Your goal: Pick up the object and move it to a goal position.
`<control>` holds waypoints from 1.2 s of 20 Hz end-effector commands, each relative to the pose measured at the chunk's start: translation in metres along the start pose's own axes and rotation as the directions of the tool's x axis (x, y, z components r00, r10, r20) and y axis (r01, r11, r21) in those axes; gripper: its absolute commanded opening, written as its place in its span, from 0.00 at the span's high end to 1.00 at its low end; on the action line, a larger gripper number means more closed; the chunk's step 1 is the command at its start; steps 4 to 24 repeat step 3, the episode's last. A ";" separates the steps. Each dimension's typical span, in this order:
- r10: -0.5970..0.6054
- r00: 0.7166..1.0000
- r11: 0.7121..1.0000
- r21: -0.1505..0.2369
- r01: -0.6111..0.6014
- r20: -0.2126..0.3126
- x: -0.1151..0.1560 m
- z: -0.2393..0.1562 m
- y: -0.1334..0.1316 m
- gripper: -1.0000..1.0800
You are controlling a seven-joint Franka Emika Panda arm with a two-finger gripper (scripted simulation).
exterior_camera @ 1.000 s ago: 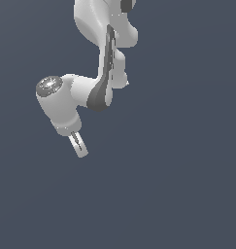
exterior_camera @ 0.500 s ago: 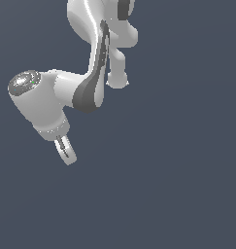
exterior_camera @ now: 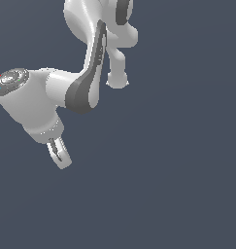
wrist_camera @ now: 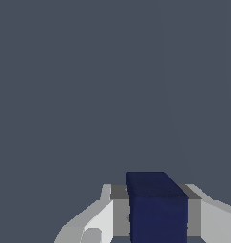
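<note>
Over at about eight o'clock in the exterior view, the gripper (exterior_camera: 61, 158) hangs below a fat white wrist housing (exterior_camera: 34, 104), its tips pointing down and a little toward the exterior view's right. From where that camera stands, the two fingers (exterior_camera: 64, 156) look close together, with only a thin dark sliver showing between them; the view is too small to tell what the sliver is. The arm (exterior_camera: 92, 68) rises from the wrist toward twelve o'clock, white with a dark grey band along its link, and folds back on itself near the frame's upper edge. A short white stub (exterior_camera: 117, 78) of the arm hangs down near one o'clock of the wrist. Everything sits against a flat slate-grey backdrop (exterior_camera: 177, 170), with no edge or seam I can make out.

The wrist view settles the rest. The object (wrist_camera: 157, 206), a dark navy block with a darker upper face and a lighter front face, sits squarely between the gripper (wrist_camera: 157, 216) fingers. A grey pad (wrist_camera: 120, 211) presses against one side of it and a matching pad touches the other side, with the white finger bodies (wrist_camera: 95, 220) flaring outward beyond them. So the jaws are clamped onto the object, touching it on both flanks. The block stands upright in the grip, not tilted. Beyond it, the wrist view shows only the same plain grey.
</note>
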State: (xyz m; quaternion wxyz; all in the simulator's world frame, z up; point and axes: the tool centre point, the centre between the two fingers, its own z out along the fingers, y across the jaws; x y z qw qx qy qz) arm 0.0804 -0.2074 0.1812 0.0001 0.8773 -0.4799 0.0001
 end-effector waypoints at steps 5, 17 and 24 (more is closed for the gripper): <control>0.000 1.000 1.000 0.000 0.000 0.000 0.002 -0.001 -0.001 1.00; 0.000 1.000 1.000 0.000 0.000 0.000 0.002 -0.001 -0.001 1.00; 0.000 1.000 1.000 0.000 0.000 0.000 0.002 -0.001 -0.001 1.00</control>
